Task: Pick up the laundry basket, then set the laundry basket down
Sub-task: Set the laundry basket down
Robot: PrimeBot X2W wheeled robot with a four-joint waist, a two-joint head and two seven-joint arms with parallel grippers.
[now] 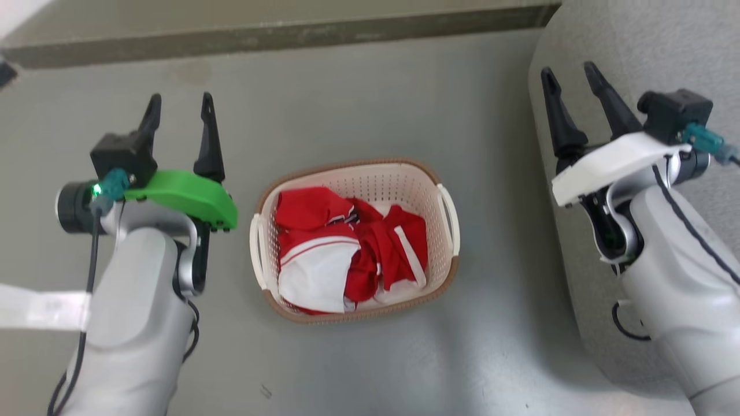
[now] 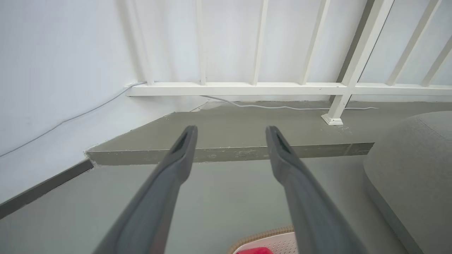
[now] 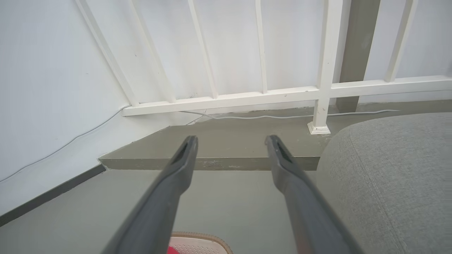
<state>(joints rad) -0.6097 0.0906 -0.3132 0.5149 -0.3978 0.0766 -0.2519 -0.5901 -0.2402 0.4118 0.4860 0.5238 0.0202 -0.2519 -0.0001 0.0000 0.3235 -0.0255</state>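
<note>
The left claw (image 1: 180, 98) is open, its two dark fingers apart and holding nothing. To its right, between the two claws, one laundry basket (image 1: 378, 180) stands on the grey floor (image 1: 491, 115) and touches neither claw. The basket is cream-white and perforated, with a brown woven-look rim and two white side handles. Crumpled red-and-white clothes (image 1: 347, 248) lie inside. The right claw (image 1: 568, 67) is open and empty too, in front of a grey cushion (image 1: 636, 40).

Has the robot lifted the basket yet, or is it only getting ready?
Nothing looks done yet: the laundry basket, holding red and white clothes, sits on the grey floor. In hand: the left tool and right tool hang open on either side of it, touching nothing. Left to do: grip its white handles, lift it, then set it down.
</note>
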